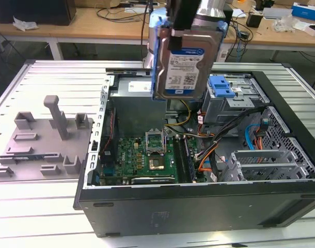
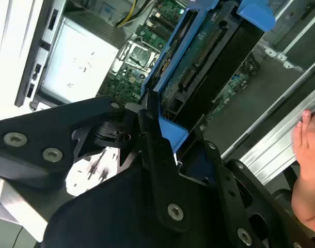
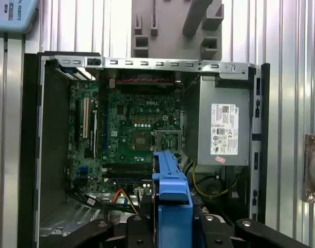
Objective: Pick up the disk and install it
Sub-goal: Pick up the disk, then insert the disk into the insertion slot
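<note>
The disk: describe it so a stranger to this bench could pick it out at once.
Find the open computer case on the metal table. Above it the gripper holds the disk, a flat silver slab with a white-and-blue label in a bright blue frame. The blue latch nearby sits on the grey cage and bears no label.

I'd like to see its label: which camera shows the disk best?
The exterior view: the disk hangs in the gripper, labelled face toward the camera. Both wrist views catch its blue carrier, not the label.
</note>
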